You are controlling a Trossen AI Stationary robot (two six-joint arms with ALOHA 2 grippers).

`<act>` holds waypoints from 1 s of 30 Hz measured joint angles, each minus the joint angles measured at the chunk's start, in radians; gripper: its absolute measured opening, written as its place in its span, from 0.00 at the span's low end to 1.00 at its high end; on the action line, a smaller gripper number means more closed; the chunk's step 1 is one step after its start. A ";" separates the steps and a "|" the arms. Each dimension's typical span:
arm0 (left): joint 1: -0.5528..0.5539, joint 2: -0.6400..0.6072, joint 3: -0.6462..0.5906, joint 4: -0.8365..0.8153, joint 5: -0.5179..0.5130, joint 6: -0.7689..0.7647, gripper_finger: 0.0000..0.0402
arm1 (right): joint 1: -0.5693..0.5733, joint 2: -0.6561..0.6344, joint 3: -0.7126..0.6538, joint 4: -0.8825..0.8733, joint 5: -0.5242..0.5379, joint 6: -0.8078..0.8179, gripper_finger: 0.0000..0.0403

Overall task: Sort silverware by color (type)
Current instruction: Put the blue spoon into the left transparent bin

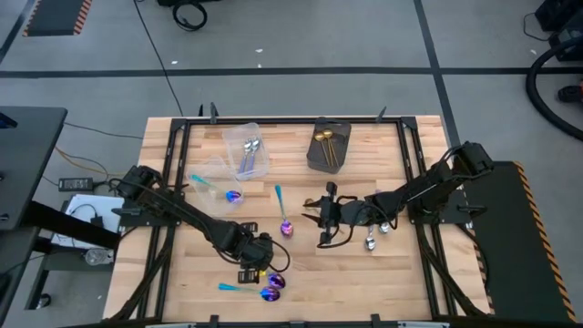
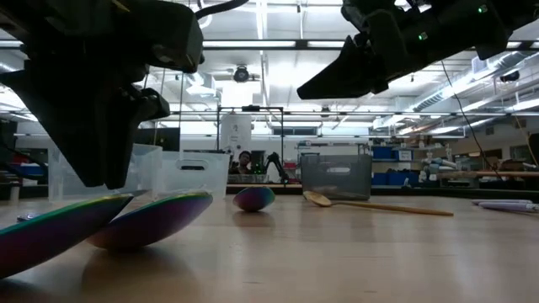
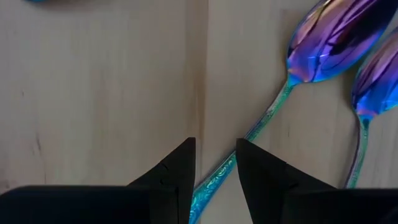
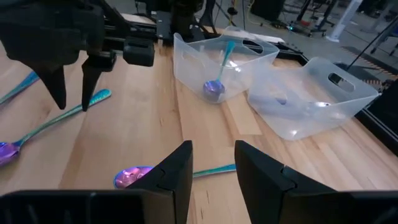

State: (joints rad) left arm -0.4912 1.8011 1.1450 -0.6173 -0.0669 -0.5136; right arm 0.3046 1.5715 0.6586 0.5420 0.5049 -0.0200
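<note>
My left gripper point(image 1: 262, 267) is open near the table's front edge, its fingers pointing down. In the left wrist view point(image 3: 216, 165) they stand on either side of the teal handle point(image 3: 219, 177) of an iridescent spoon point(image 3: 333, 37). A second iridescent spoon point(image 3: 376, 81) lies beside it. My right gripper point(image 1: 323, 219) is open, empty and raised above the table's middle. Below it lies another iridescent spoon point(image 4: 134, 176). A gold spoon point(image 2: 370, 204) lies flat on the table. Silver spoons point(image 1: 373, 240) lie by the right arm. My left gripper's fingers point(image 3: 180, 171) stand on either side of the teal handle, across it and about halfway along it, coming from above. I cannot tell whether they touch it. The spoon lies flat on the table.
A clear tub point(image 1: 248, 150) at the back holds silver spoons. A second clear tub point(image 1: 217, 180) holds an iridescent spoon point(image 4: 214, 87). A dark grey box point(image 1: 328, 146) holds gold spoons. Another iridescent spoon point(image 1: 283, 214) lies mid-table, and a teal handle point(image 1: 228, 288) lies near the front edge.
</note>
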 joint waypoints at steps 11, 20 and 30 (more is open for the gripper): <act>-0.019 0.024 0.000 0.029 -0.010 0.038 0.31 | -0.004 0.000 0.000 -0.010 0.001 0.013 0.32; -0.072 0.067 0.000 0.116 -0.080 0.134 0.31 | -0.013 0.000 0.000 -0.026 0.000 0.043 0.32; -0.092 0.067 0.000 0.114 -0.127 0.195 0.43 | -0.013 0.000 0.000 -0.037 0.000 0.070 0.32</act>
State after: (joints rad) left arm -0.5827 1.8683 1.1450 -0.5032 -0.1937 -0.3185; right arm 0.2918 1.5715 0.6582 0.5054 0.5045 0.0500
